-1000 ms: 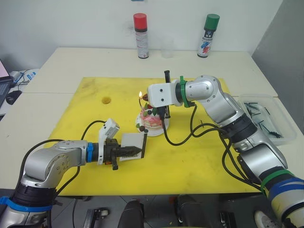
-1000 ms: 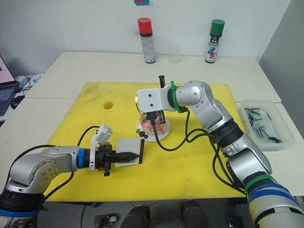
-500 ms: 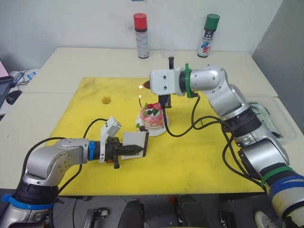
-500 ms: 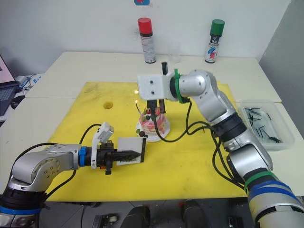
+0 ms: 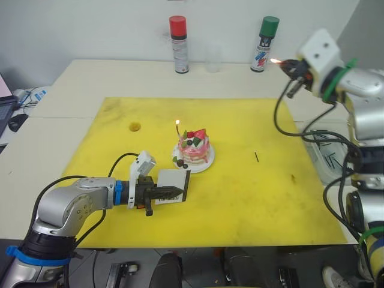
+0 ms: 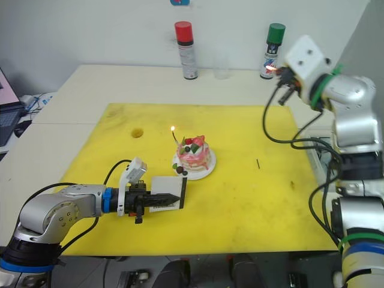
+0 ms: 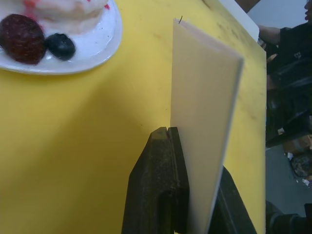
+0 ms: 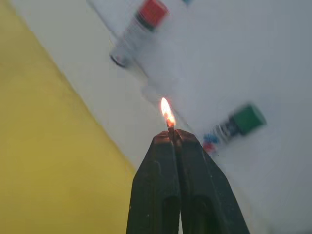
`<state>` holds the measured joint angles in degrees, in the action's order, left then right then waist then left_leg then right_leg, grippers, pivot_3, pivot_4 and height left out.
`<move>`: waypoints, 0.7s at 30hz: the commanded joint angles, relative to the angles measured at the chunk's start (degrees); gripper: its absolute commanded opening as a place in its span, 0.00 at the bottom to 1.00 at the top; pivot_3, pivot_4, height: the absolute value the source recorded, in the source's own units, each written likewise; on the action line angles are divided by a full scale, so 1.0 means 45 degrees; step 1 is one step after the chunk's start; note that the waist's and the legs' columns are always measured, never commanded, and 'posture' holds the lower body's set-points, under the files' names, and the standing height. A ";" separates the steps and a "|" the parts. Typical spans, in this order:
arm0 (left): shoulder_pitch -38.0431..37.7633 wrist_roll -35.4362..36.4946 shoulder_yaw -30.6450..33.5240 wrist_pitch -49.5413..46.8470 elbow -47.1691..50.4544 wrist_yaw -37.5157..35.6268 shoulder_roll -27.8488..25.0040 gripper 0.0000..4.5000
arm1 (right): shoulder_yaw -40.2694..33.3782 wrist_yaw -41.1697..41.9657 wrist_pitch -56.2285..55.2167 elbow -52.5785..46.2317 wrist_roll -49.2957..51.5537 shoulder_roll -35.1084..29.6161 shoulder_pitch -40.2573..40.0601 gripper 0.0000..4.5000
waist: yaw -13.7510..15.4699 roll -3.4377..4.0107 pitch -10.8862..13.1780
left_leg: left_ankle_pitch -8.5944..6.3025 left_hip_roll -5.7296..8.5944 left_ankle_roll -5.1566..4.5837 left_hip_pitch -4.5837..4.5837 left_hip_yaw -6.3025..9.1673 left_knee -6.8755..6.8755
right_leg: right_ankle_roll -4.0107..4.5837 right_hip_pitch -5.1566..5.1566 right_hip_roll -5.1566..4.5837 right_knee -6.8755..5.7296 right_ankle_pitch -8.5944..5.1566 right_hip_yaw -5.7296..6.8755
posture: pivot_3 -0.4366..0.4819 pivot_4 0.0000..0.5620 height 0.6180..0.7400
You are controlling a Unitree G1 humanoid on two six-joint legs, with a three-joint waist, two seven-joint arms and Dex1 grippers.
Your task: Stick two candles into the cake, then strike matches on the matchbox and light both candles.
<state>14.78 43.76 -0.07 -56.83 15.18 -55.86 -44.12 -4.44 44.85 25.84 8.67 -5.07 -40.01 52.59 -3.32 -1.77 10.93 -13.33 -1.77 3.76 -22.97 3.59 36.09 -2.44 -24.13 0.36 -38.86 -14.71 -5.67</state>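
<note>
**A:** What sits around the cake [image 5: 194,149] and what is in the way?

**B:** The cake stands on its small white plate [image 5: 207,163] near the middle of the yellow mat [image 5: 240,198] that covers the tabletop [image 5: 90,78]. One thin candle [image 5: 178,129] rises from the cake's left side with a small flame at its tip. Just beside the plate, toward the front edge, the left claw [image 5: 174,192] is pressed together on the matchbox [image 5: 174,183], holding it upright on edge; the box stands between that arm and the cake.

**A:** And the right side?

**B:** The right claw [image 5: 287,63] is raised over the far right corner of the mat, its fingers pinched on a match [image 8: 170,127] that burns at the tip. It is well apart from the cake. A short black stick [image 5: 257,157] lies on the mat to the right of the plate, and a clear tray [image 5: 327,157] with more black sticks sits off the mat's right edge.

**A:** Anything at the back?

**B:** Along the far edge stand a red-capped spray can [image 5: 178,45], a clear cup [image 5: 212,60] and a green-capped spray can [image 5: 263,44]. A small round hole [image 5: 134,126] marks the mat's left part.

**A:** Any writing?

**B:** Dark lettering runs along the matchbox, too small to read. The can labels cannot be read either.
</note>
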 commanded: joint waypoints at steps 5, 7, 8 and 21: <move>-0.0377 0.0222 0.0098 0.0143 0.0540 0.0046 0.0252 0.00 | -0.4196 -0.1507 0.5078 -0.3297 0.1210 -0.0909 -0.4234 0.00 | -0.0092 0.0007 0.0002 | 0.0000 0.0000 0.0000 0.0009 -0.0018 0.0000 | -0.0049 0.0004 0.0002 -0.0004 -0.0039 -0.0021 | 0.48 0.27 1.00; -0.0400 0.0228 0.0088 0.0142 0.0549 0.0068 0.0296 0.00 | -0.4584 -0.1901 0.5781 -0.3198 0.1307 -0.0905 -0.4900 0.00 | -0.0170 0.0018 0.0004 | 0.0001 -0.0001 -0.0001 0.0030 -0.0043 0.0003 | -0.0063 0.0005 0.0002 -0.0007 -0.0037 -0.0045 | 0.48 0.27 1.00; -0.0397 0.0222 0.0088 0.0146 0.0537 0.0077 0.0320 0.00 | -0.4740 -0.2035 0.6214 -0.3116 0.1406 -0.0889 -0.5182 0.00 | -0.0189 0.0018 0.0003 | 0.0002 0.0000 -0.0003 0.0038 -0.0046 0.0006 | -0.0071 0.0009 0.0003 -0.0011 -0.0034 -0.0047 | 0.48 0.27 1.00; -0.0770 0.0276 0.0306 0.0150 0.0755 0.0269 0.0374 0.00 | -0.5174 -0.3517 0.7312 -0.2828 0.2937 -0.0480 -0.4952 0.62 | -0.0329 0.0023 0.0007 | 0.0011 0.0000 -0.0017 0.0027 -0.0065 0.0037 | -0.0099 0.0013 0.0008 -0.0008 -0.0019 -0.0069 | 0.48 0.27 1.00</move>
<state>11.68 44.08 0.42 -56.81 16.46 -54.44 -42.46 -25.62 30.27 60.83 -1.86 7.45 -41.21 29.10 -4.79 -1.66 10.96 -13.28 -1.77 3.69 -22.85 3.31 36.25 -2.89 -24.06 0.39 -38.88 -14.80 -5.97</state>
